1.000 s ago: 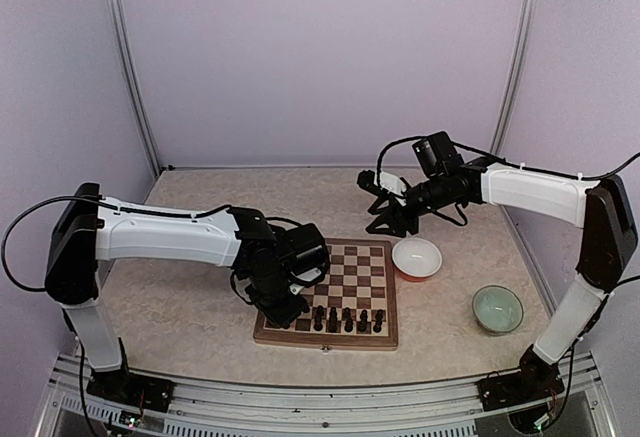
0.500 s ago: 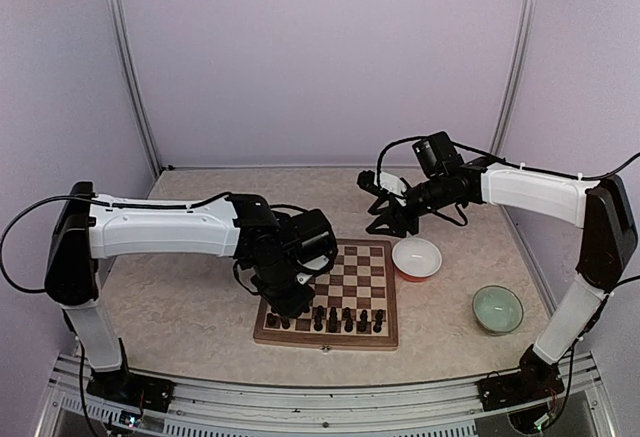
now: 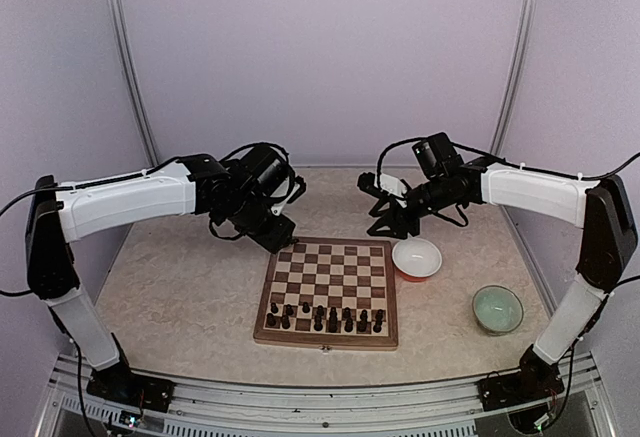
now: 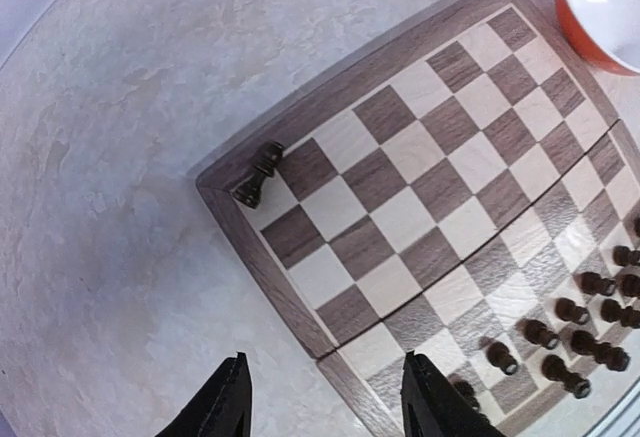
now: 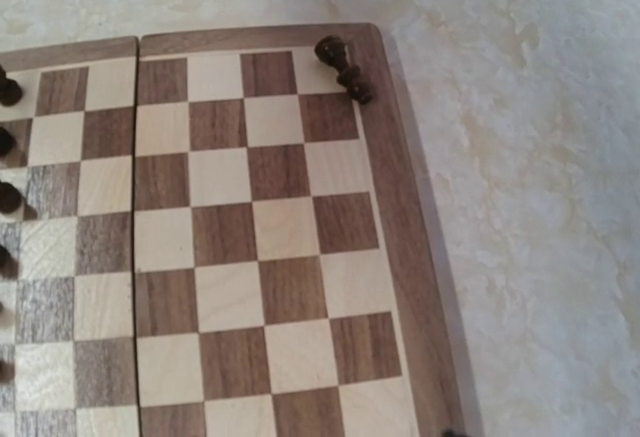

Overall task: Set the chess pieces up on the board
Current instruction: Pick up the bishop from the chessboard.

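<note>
So my left fingers (image 3: 275, 235), parted and empty, had risen from the chess pieces (image 3: 325, 315) on the near rows of the board (image 3: 335, 272) toward its far corner: another piece placed, I judged. My right fingers (image 3: 387, 223) hung apart.

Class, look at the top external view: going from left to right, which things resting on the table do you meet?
chessboard → white bowl with an orange-red outside → pale green bowl
</note>
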Robot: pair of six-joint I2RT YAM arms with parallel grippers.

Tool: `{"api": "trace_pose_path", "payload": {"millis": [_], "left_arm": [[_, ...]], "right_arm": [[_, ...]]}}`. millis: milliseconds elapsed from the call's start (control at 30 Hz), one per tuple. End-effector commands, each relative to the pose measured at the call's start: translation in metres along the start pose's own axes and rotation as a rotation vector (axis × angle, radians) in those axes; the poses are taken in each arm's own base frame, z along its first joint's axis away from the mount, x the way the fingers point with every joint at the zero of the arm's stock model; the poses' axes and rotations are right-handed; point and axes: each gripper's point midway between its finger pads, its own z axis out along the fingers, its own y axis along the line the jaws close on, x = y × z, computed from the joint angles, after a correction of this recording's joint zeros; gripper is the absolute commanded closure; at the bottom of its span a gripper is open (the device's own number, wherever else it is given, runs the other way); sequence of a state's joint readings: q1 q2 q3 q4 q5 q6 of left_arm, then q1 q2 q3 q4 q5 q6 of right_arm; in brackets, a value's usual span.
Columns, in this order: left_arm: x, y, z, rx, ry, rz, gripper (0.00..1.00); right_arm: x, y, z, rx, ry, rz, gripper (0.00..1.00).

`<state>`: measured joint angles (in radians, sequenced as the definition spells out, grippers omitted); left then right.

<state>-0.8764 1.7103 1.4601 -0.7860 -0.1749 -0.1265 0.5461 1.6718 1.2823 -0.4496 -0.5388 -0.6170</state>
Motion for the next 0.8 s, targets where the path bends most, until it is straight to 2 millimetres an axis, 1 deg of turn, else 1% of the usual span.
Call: {"api": "trace_pose_path", "payload": {"millis": [0, 100, 167, 267, 500, 633, 767], "left_arm": [[-0.014, 0.023, 0.027, -0.039, -0.057, 0.096, 0.48], [-0.015, 0.037, 0.043, -0.023, -0.048, 0.114, 0.47], [-0.016, 0.041, 0.054, 0.011, -0.045, 0.129, 0.47], [-0.018, 0.05, 0.067, 0.018, -0.039, 0.139, 0.46], [-0.018, 0.052, 0.099, 0.056, 0.005, 0.175, 0.47], [-0.012, 0.053, 0.116, 0.068, 0.036, 0.177, 0.49], [-0.011, 0.058, 0.124, 0.064, 0.046, 0.169, 0.51]], "right_arm": [[-0.003, 0.003, -0.005, 0.0, 0.0, -0.016, 0.49], [-0.001, 0.004, -0.004, -0.002, 0.003, -0.016, 0.49], [0.0, 0.004, -0.003, -0.003, 0.006, -0.017, 0.49], [0.001, 0.004, -0.003, -0.007, 0.008, -0.016, 0.49], [0.003, 0.005, -0.001, -0.011, 0.016, -0.019, 0.49], [0.004, 0.007, 0.0, -0.021, 0.016, -0.018, 0.49], [0.005, 0.007, 0.001, -0.026, 0.015, -0.017, 0.49]]}}
